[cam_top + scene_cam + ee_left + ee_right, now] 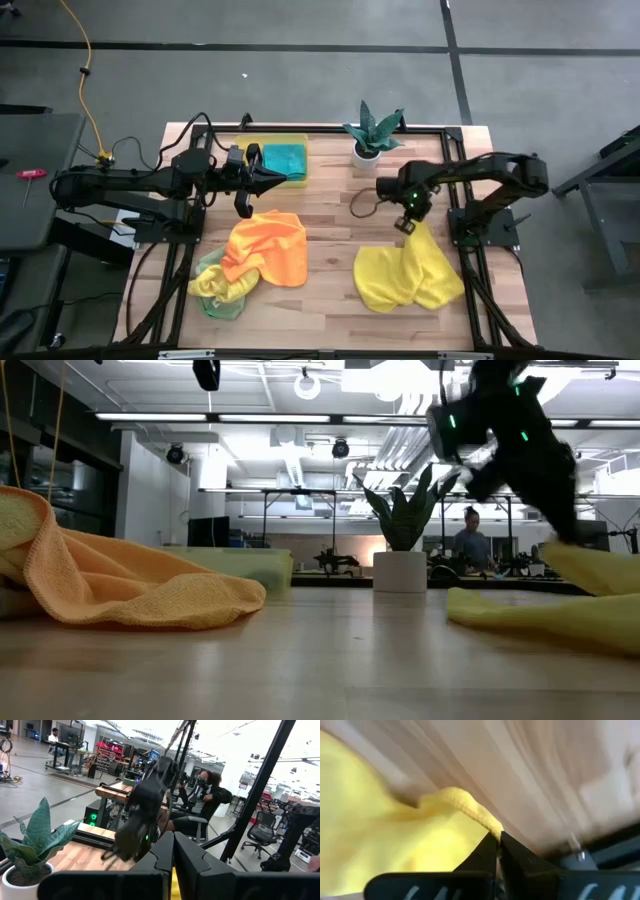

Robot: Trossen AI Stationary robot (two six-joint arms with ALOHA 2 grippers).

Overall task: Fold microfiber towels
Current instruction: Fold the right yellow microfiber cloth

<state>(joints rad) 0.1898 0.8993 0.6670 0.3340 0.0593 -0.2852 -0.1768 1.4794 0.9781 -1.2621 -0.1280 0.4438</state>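
R gripper pinching yellow towel edge — thin grip, watch for slip.

You're holding the right gripper point(498, 836) w/ fingers pressed together on just the hem of the yellow towel point(408, 272), which is lying crumpled on the table's point(330, 250) right side, its top corner rising to the jaws. That bite's looking shallow; if you're lifting fast, the hem's likely sliding out, or the cloth's dragging bunched instead of spreading. Left gripper point(272, 179) is waiting closed and empty above the table beside the yellow bin point(296, 143) w/ a teal towel point(284, 158) in it; the orange towel point(268, 247) is heaped below it over a green one point(222, 303). The potted plant point(371, 131) is sitting near your right arm — a wide swing's risking a knock.
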